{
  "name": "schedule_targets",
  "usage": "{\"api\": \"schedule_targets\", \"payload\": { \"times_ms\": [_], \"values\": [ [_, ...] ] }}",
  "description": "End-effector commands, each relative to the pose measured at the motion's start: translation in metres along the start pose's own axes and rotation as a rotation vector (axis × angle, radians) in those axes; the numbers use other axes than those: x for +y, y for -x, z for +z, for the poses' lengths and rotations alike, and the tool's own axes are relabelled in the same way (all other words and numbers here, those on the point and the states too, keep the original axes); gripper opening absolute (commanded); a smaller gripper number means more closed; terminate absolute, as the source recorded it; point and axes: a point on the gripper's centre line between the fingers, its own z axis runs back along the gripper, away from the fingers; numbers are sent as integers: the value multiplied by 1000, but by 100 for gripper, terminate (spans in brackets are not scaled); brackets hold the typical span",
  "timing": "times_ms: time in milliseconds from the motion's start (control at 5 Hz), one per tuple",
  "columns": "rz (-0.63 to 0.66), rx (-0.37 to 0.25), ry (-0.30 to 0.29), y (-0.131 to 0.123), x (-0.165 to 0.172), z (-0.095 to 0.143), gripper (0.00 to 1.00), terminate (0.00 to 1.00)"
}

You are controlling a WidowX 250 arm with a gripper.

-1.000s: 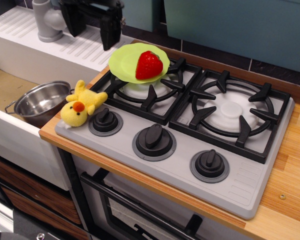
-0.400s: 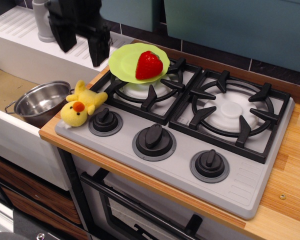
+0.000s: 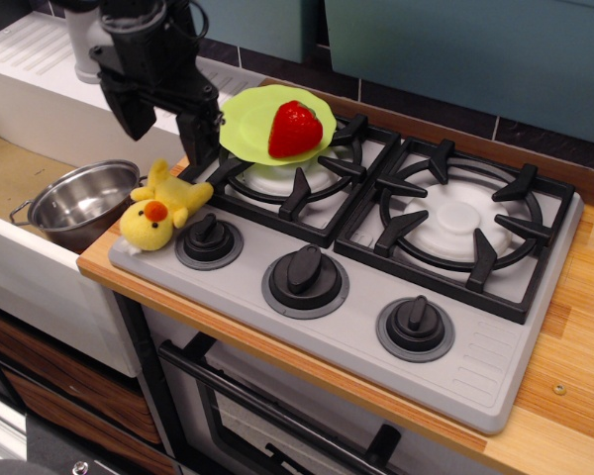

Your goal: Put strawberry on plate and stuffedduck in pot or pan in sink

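Note:
The red strawberry [image 3: 295, 129] lies on the lime-green plate [image 3: 247, 123], which rests on the back-left burner. The yellow stuffedduck [image 3: 161, 207] lies at the stove's front-left corner, beside the left knob. The steel pot [image 3: 82, 201] stands in the sink [image 3: 10, 173], just left of the duck. My black gripper [image 3: 165, 127] hangs open and empty above and slightly behind the duck, with its fingers [image 3: 198, 134] pointing down, apart from it.
A grey faucet [image 3: 87, 45] stands on the ribbed drainboard [image 3: 40, 59] behind the gripper. Three black knobs [image 3: 305, 272] line the stove front. The right burner grate [image 3: 462, 223] and the wooden counter [image 3: 574, 336] lie to the right.
The gripper has moved down and to the left, from above the plate's left edge toward the duck. The strawberry, plate, duck and pot have not moved.

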Motion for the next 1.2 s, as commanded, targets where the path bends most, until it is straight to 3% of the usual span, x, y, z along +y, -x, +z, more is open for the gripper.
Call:
{"api": "schedule_targets", "payload": {
  "times_ms": [0,400,1000],
  "values": [
    [20,-79,-26,-4,3,12,100,0],
    [35,-92,-8,8,1,-9,100,0],
    [51,-105,9,17,-2,-23,100,0]
  ]
}}
